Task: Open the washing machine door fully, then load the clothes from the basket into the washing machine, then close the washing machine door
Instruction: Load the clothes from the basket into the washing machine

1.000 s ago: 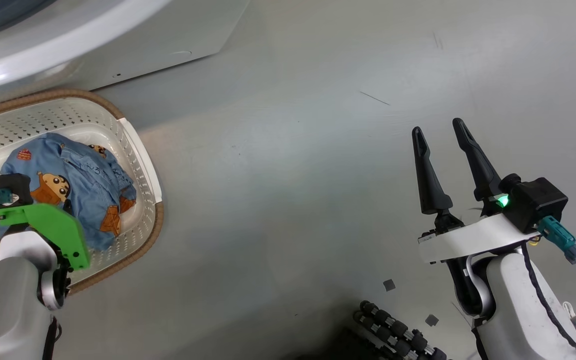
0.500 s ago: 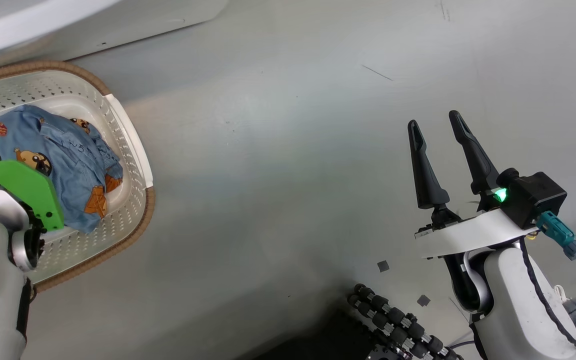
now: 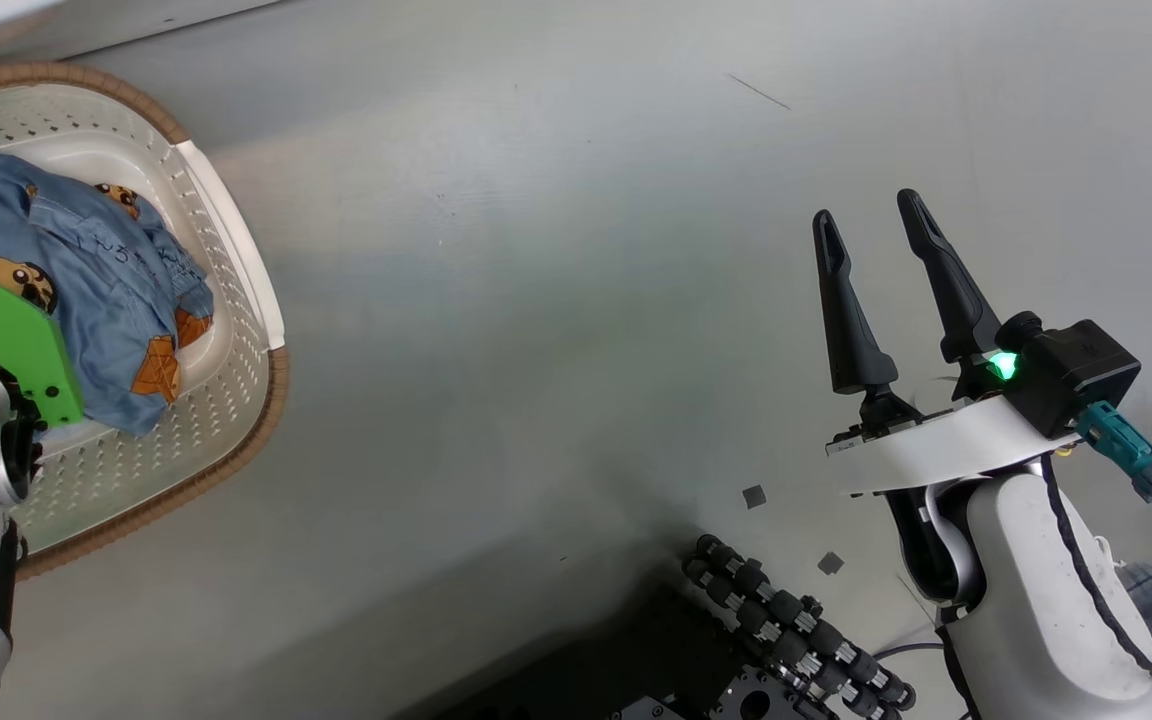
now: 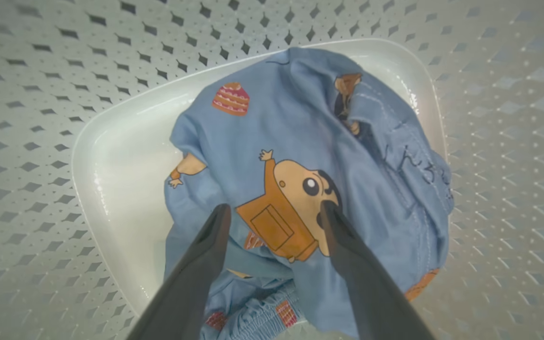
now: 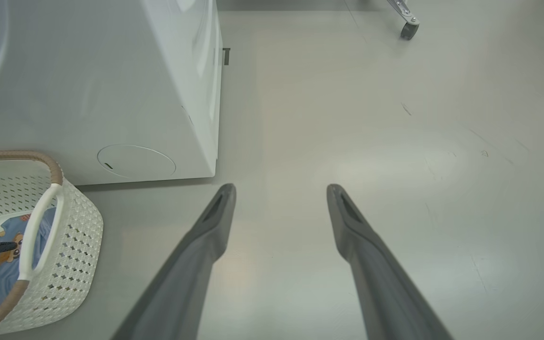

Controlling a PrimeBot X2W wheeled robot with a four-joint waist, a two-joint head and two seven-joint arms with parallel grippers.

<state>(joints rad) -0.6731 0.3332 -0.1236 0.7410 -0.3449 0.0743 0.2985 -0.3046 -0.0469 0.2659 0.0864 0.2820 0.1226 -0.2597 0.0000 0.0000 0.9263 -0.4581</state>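
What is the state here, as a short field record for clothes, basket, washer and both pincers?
basket: on the floor beside the washing machine
clothes: blue cartoon-print garment, bundled in the basket
left pincer: open, inside basket over clothes, nothing gripped
right pincer: open, empty, above bare floor

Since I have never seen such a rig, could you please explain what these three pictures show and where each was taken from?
This is a wheeled robot with two arms, each ending in a two-fingered gripper. One picture looks down from its head; the other two look along each gripper's fingers from the wrists. On the grey floor stands a white perforated basket holding blue cartoon-print clothes, near the white washing machine. The left gripper hangs open inside the basket, over the clothes, gripping nothing. The right gripper is open over bare floor, also empty.
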